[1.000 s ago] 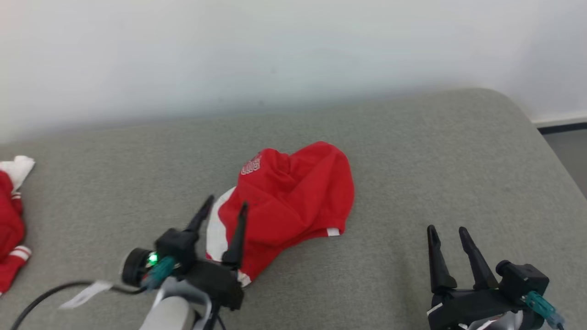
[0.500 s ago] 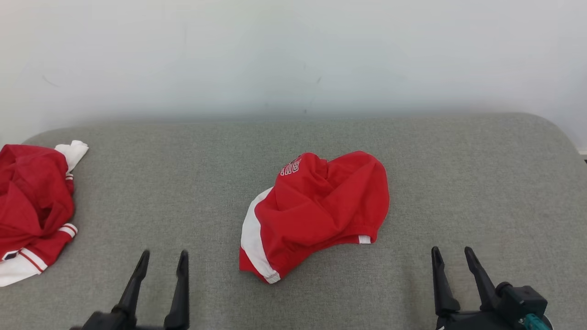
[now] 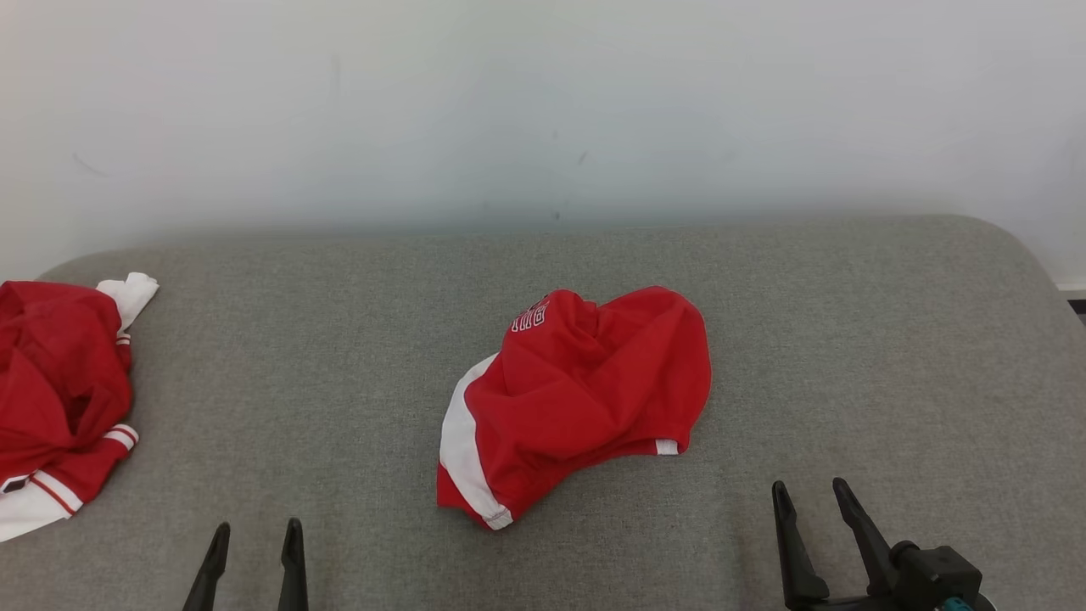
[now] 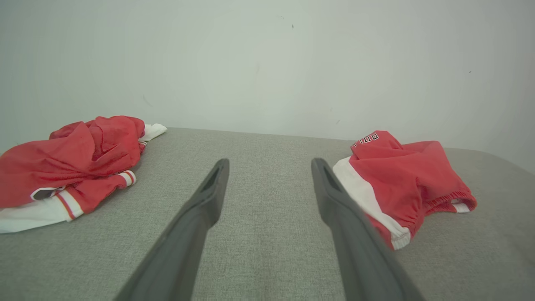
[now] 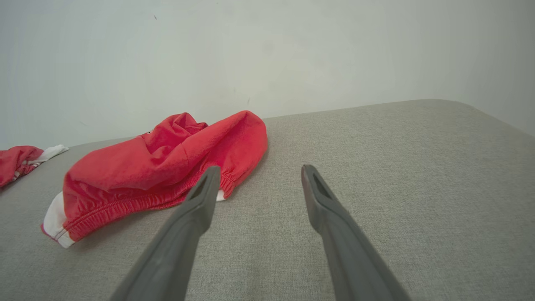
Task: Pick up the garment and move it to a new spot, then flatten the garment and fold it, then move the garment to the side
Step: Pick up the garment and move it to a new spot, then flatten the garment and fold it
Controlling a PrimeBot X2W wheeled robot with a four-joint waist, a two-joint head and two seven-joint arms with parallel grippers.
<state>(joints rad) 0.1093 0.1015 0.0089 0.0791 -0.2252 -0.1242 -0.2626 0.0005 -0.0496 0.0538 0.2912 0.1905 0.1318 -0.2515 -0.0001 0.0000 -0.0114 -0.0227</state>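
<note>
1. Head view. The garment (image 3: 585, 399) is a crumpled pair of red shorts lying ahead of both claws and between them, nearer the right one.
   - Its long axis runs on a diagonal, from a white-banded corner on the near left to a rounded red end on the far right.
   - A white stripe runs along the left edge, and there is lettering at the far top.
   - The left claw (image 3: 254, 543) is spread wide, holds nothing and is well apart from the cloth.
   - The right claw (image 3: 810, 501) is also spread and empty, near the gathered hem but not touching it.
   - A second heap (image 3: 59, 390) of red and white cloth lies far out to the left of the left claw.
   - The grey fabric surface (image 3: 339, 339) is woven, with rounded far corners, and meets a plain white wall (image 3: 543, 102).
2. Left wrist view. The left claw (image 4: 269, 163) has its fingers parted, with bare grey weave between them.
   - The garment (image 4: 405, 179) lies just to the right of the right finger, which hides part of it. The white stripe faces the claw and the lettering is on the far peak.
   - The second heap (image 4: 71, 163) is off to the left.
3. Right wrist view. The right claw (image 5: 260, 169) is released, with nothing between its fingers.
   - The garment (image 5: 167, 167) lies to the left and ahead of it. The left fingertip overlaps the garment's near hem here; I cannot tell whether they touch.
   - The long axis runs from the near-left white corner to the far-right red end.
   - The surface to the right of the claw curves down at its edge.
</note>
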